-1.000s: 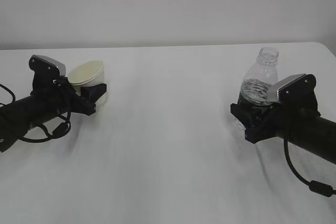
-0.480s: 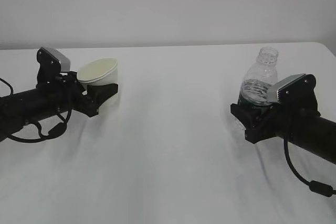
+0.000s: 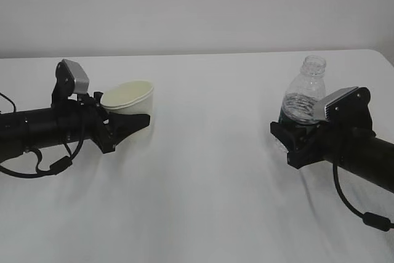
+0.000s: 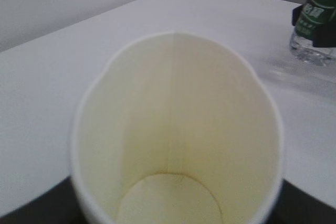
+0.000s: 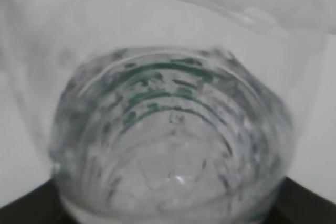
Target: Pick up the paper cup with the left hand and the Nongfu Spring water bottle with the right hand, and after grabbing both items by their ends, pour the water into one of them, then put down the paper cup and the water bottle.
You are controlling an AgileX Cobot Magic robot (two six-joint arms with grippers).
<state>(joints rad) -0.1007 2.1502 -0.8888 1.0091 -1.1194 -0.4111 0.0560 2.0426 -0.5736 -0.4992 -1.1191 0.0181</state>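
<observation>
The paper cup (image 3: 129,98) is a smooth white tapered cone with a thin rolled rim and a matte cream inside, a straight seam running down to its round bottom; it sits left of the table's middle, clamped near its base in the left gripper (image 3: 126,121), and leans so its mouth faces up and toward the left arm. The water bottle (image 3: 303,100) is clear thin plastic with ringed ribs, a dark green label band and a bare threaded neck; it stands upright at the right side of the table, long axis vertical, mouth up, with the right gripper (image 3: 300,129) closed around its lower body. Water (image 3: 301,106) seems to fill it to about the shoulder, though glare makes the level uncertain. The white table (image 3: 209,177) under both is plain and softly creased.
</observation>
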